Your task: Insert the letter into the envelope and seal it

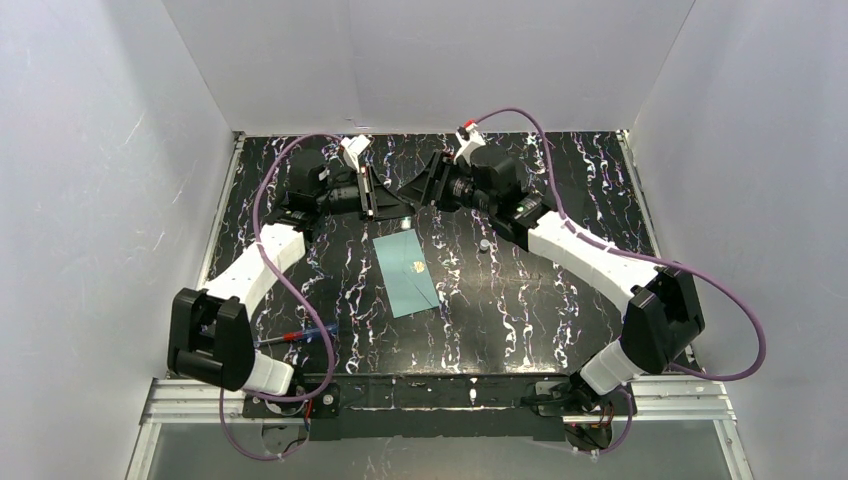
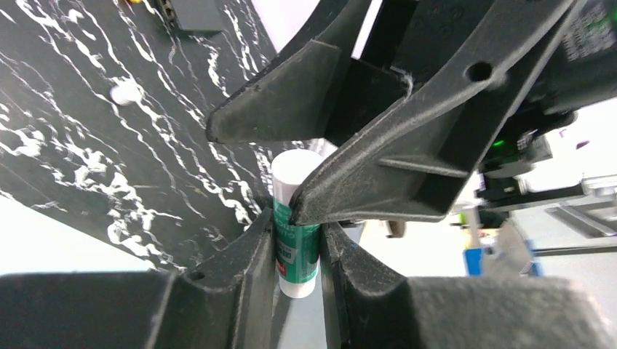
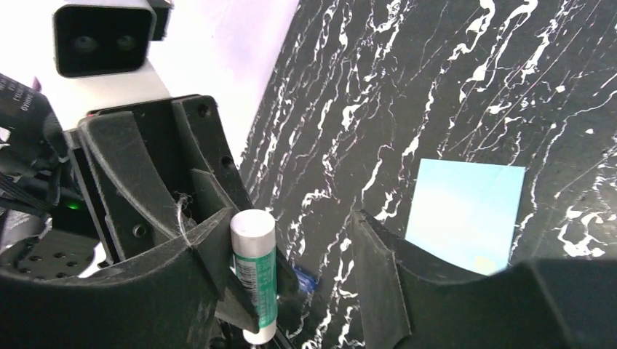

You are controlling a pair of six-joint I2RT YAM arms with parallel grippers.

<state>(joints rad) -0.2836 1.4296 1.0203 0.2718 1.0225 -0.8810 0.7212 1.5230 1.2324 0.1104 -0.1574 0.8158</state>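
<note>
The pale teal envelope lies flat in the middle of the black marbled table, its gold seal facing up; the right wrist view also catches the envelope. The letter is out of view. Both grippers meet at the back of the table. My left gripper is shut on a green-and-white glue stick. My right gripper stands open around that stick, one finger lying over the left gripper's tips and the other finger well clear of the stick.
A small grey cap sits on the table right of the envelope. A red-and-blue pen lies near the left arm's base. White walls close in the table on three sides.
</note>
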